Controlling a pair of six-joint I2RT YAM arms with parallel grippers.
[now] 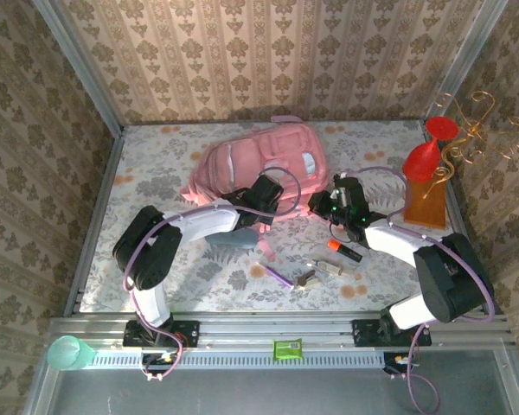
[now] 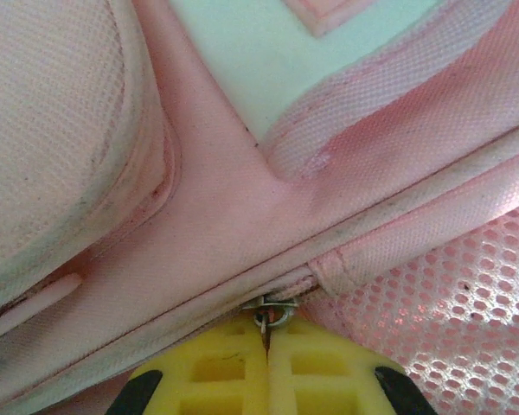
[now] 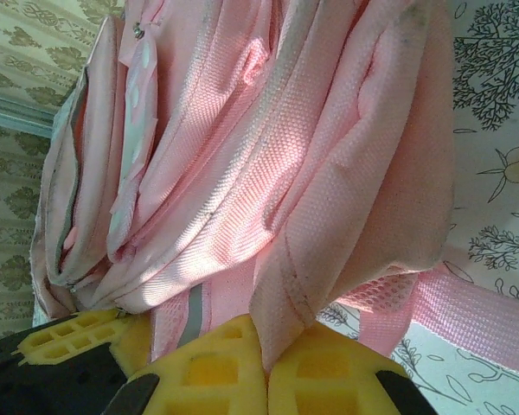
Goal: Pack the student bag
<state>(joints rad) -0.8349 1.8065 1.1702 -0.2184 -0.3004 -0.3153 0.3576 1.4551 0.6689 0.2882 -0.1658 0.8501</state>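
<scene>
The student bag (image 1: 259,164), pink with pale patches, lies on the flowered table at the back centre. My left gripper (image 1: 261,201) is at the bag's near edge. In the left wrist view its yellow pads (image 2: 233,367) are pressed together on a small metal zipper pull (image 2: 272,316), where a seam meets the pink mesh (image 2: 450,328). My right gripper (image 1: 322,204) is at the bag's right near corner. It is shut on a fold of the bag's pink fabric (image 3: 285,303), and the cloth rises from between its pads (image 3: 216,372).
On the table in front of the bag lie an orange-and-black marker (image 1: 344,251), a purple pen (image 1: 277,275), a grey-blue pouch (image 1: 233,242) and a small metal clip (image 1: 310,278). A red goblet on a wooden block (image 1: 428,169) stands at the right. A green cup (image 1: 67,353) sits by the near rail.
</scene>
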